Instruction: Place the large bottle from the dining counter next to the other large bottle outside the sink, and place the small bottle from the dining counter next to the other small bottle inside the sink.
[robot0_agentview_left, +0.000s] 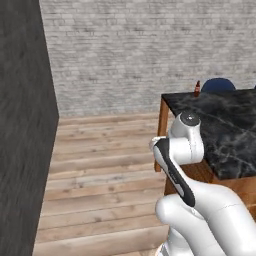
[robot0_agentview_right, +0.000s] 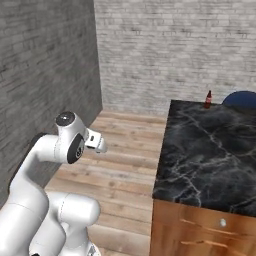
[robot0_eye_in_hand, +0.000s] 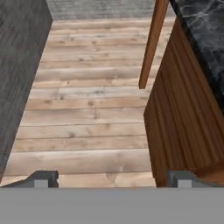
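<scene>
The tiny brownish-orange bottle (robot0_agentview_left: 197, 89) is standing on the long black marble dining counter (robot0_agentview_right: 210, 150) — at its far corner, just before a blue chair (robot0_agentview_left: 218, 85).

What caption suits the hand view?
Open gripper held empty over the plank floor beside the dining counter.

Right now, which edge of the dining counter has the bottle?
The dining counter's far edge, toward the brick wall: the small bottle stands there, beside the blue chair.
</scene>
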